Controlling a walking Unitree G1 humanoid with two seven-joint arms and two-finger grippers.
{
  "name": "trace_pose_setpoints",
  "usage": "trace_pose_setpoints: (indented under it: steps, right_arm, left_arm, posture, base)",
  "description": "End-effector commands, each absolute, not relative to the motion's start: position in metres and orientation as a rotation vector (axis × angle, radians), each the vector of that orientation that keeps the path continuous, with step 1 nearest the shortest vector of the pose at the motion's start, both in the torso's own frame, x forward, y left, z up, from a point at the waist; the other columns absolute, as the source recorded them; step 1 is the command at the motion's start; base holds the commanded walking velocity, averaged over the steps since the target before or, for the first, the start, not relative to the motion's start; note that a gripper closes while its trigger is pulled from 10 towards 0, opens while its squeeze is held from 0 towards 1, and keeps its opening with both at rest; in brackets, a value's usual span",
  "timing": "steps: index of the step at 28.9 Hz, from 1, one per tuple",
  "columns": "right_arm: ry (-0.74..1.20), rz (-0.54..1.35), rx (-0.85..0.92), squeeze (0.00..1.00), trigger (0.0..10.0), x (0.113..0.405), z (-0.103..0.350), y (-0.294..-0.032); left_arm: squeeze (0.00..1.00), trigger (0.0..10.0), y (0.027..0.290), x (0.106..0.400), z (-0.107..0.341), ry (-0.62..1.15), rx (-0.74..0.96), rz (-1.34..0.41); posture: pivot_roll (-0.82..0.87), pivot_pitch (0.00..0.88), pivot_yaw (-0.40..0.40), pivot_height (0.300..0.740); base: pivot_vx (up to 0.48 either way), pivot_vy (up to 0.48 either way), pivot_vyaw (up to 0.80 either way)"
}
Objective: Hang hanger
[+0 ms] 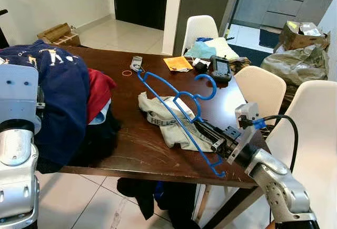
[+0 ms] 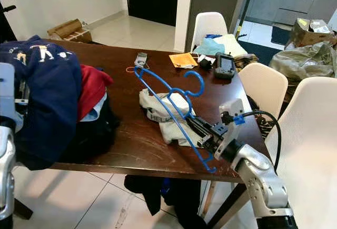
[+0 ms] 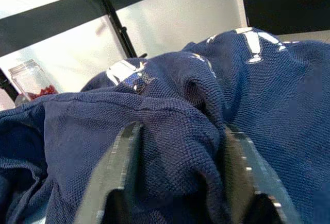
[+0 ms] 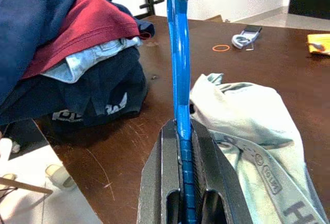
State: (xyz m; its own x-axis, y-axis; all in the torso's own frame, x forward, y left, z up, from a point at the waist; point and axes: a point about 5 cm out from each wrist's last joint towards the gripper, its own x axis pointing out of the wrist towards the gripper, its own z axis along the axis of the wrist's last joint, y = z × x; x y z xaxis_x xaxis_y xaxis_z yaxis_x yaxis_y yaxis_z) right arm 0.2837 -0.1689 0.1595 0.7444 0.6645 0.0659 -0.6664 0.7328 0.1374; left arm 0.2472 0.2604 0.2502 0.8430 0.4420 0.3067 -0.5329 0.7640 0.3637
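So the right gripper (image 1: 206,130) has its 2 black fingers pinched tight on the upper shoulder of the blue plastic clothes hanger (image 1: 176,98), and the right wrist view shows the shoulder squeezed right between them. The hanger is lifted off the dark brown wooden table (image 1: 142,145), tilted, hook end pointing away toward the far side, hovering over a crumpled pale grey t-shirt (image 1: 164,119). The left gripper (image 3: 178,183) is spread, with a fold of the navy blue knit sweater (image 1: 58,92) bunched between its fingers (image 3: 121,167), on top of the clothes pile with a red garment (image 1: 97,92) at the table's left end. My guess is we're at the carry stage: hanger picked up, not hung yet. No rail or hook is visible, so the next move probably means turning to find one and keeping that grip firm so the hanger doesn't swing.
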Motion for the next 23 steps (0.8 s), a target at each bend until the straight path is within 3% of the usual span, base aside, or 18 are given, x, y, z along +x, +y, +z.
trace_pose_setpoints:
  steps: [1,10,13,14,16,17,18,19,21,23]
  right_arm:
    - [-0.013,0.705,0.143,0.00,10.0,0.284,0.160,-0.175]
    - [-0.025,0.660,0.135,0.00,10.0,0.287,0.163,-0.181]
    - [-0.034,0.612,0.127,0.00,10.0,0.290,0.164,-0.187]
    - [-0.034,0.612,0.127,0.00,10.0,0.290,0.164,-0.187]
    - [-0.041,0.593,0.123,0.00,10.0,0.293,0.166,-0.189]
    - [-0.041,0.593,0.123,0.00,10.0,0.293,0.166,-0.189]
    - [-0.047,0.586,0.125,0.00,10.0,0.294,0.167,-0.189]
    - [-0.047,0.586,0.125,0.00,10.0,0.294,0.167,-0.189]
    - [-0.056,0.577,0.130,0.00,10.0,0.296,0.169,-0.189]
    - [-0.059,0.574,0.131,0.00,10.0,0.297,0.169,-0.189]
  left_arm:
    - [0.00,0.0,0.267,0.246,0.246,-0.183,0.473,0.554]
    - [0.00,0.0,0.260,0.256,0.261,-0.262,0.444,0.503]
    - [0.00,0.0,0.216,0.276,0.282,-0.391,0.451,0.246]
    - [0.00,0.0,0.216,0.276,0.282,-0.391,0.451,0.246]
    - [0.00,0.0,0.174,0.284,0.298,-0.498,0.465,0.070]
    - [0.00,0.0,0.174,0.284,0.298,-0.498,0.465,0.070]
    - [0.00,0.0,0.156,0.287,0.304,-0.545,0.465,0.006]
    - [0.00,0.0,0.156,0.287,0.304,-0.545,0.465,0.006]
    - [0.00,0.0,0.120,0.293,0.309,-0.604,0.454,-0.116]
    - [0.00,0.0,0.111,0.295,0.309,-0.618,0.457,-0.146]
  posture:
    - [0.11,0.021,-0.066,0.740]
    - [0.10,0.017,-0.063,0.740]
    - [0.10,0.007,-0.065,0.740]
    - [0.10,0.007,-0.065,0.740]
    - [0.10,0.007,-0.065,0.740]
    - [0.10,0.007,-0.065,0.740]
    - [0.10,0.002,-0.065,0.740]
    - [0.10,0.002,-0.065,0.740]
    - [0.09,0.000,-0.067,0.740]
    - [0.09,0.000,-0.067,0.740]
  base:
    - [0.000,0.000,0.00]
    - [0.000,0.000,0.00]
    - [0.000,0.000,0.00]
    - [0.000,0.000,0.00]
    - [0.000,0.000,0.00]
    - [0.000,0.000,0.00]
    - [0.000,0.000,0.00]
    - [0.000,0.000,0.00]
    - [0.000,0.000,0.00]
    - [0.000,0.000,0.00]
